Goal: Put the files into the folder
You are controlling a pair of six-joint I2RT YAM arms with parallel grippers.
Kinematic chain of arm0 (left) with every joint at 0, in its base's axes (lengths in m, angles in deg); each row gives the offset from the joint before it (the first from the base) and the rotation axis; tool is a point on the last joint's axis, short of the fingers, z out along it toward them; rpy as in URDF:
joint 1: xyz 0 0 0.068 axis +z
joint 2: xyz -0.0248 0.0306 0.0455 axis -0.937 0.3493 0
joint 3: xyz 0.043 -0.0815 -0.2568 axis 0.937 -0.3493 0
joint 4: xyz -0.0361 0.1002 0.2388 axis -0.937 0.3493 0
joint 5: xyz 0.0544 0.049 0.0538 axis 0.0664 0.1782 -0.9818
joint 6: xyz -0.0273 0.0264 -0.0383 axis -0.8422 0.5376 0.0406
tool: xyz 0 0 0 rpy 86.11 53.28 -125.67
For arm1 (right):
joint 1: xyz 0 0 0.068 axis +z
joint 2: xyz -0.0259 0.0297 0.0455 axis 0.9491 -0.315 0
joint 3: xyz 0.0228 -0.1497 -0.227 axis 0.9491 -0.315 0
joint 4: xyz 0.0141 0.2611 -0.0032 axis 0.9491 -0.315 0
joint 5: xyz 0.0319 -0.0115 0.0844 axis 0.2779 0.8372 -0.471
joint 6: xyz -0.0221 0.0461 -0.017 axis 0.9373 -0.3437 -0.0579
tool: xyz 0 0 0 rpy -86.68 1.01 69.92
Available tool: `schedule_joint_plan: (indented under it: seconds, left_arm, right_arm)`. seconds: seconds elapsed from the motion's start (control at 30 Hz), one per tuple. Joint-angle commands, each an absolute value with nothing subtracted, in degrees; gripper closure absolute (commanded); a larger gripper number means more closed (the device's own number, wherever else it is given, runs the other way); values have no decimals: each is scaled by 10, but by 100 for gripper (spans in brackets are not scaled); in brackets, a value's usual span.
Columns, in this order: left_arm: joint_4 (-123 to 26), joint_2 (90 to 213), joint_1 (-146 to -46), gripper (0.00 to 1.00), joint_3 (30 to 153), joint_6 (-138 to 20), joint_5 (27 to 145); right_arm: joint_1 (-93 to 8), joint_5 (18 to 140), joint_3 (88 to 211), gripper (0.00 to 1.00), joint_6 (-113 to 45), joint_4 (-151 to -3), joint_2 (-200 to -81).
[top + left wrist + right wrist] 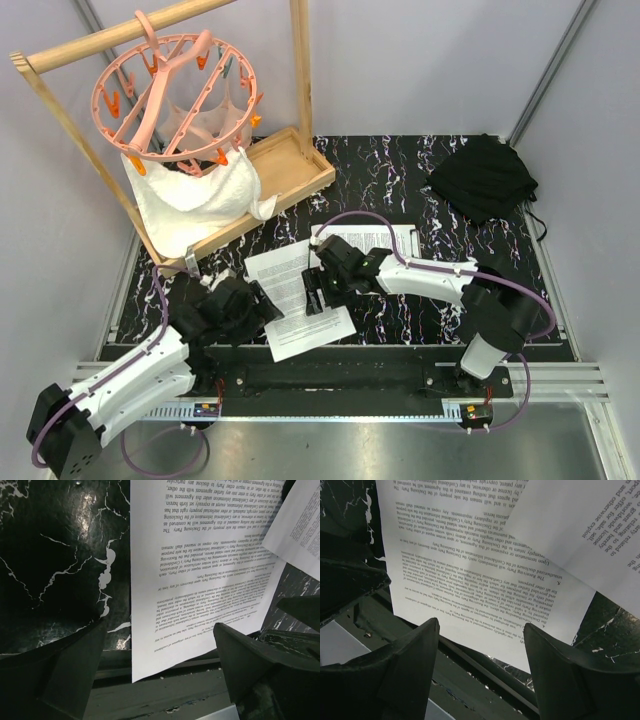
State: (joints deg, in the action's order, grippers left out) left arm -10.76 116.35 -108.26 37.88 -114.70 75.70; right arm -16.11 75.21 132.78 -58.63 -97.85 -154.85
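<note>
The files lie in the middle of the marbled table. One printed sheet (285,275) is angled toward the near edge, and a second sheet (385,240) lies behind it, partly under the right arm. My left gripper (255,305) stands open at the first sheet's left edge. In the left wrist view the sheet (200,580) lies flat beyond the open gripper (160,680), untouched. My right gripper (318,292) hovers open over the same sheet. In the right wrist view its fingertips (415,660) straddle the sheet's (470,570) near edge without holding it. The folder is not in view.
A lumpy black fabric bundle (483,178) sits at the back right. A wooden rack (290,175) at the back left carries a pink clip hanger (180,90) and a white towel (195,205). The near sheet's corner overhangs the table's front rail (165,695).
</note>
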Motion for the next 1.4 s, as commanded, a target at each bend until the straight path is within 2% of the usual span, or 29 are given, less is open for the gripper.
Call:
schedule_joint_plan:
  seconds: [0.0,0.17,0.33,0.63,0.77,1.0,1.07,1.2,1.23,1.27,1.37]
  left_arm:
    - [-86,1155,-1081,2,347,-1232,808]
    - [-79,1154,-1082,7,341,-1240,870]
    - [-42,1123,-1084,16,326,-1239,870]
    - [-92,1174,-1089,21,322,-1212,892]
    - [-176,1165,-1093,45,284,-1245,931]
    - [-159,1137,-1095,67,303,-1230,922]
    - [-140,1123,-1095,69,321,-1218,910]
    - [-95,1081,-1095,83,356,-1194,897]
    - [-94,1076,-1095,92,362,-1191,896]
    - [-92,1072,-1095,95,373,-1182,895]
    - [-81,1061,-1095,100,409,-1136,884]
  right_arm:
    - [-162,765,1328,23,-597,-942,-1556]
    - [-162,767,1342,23,-595,-938,-1584]
    - [-163,769,1346,23,-590,-934,-1596]
    - [-165,766,1360,23,-586,-934,-1615]
    - [-166,763,1364,23,-584,-934,-1617]
    - [-170,758,1366,23,-582,-934,-1618]
    - [-170,756,1369,24,-580,-934,-1619]
    - [-170,752,1376,23,-579,-934,-1619]
    - [-171,750,1378,23,-578,-935,-1620]
    - [-172,746,1383,23,-577,-934,-1620]
    - [-178,734,1389,23,-579,-936,-1611]
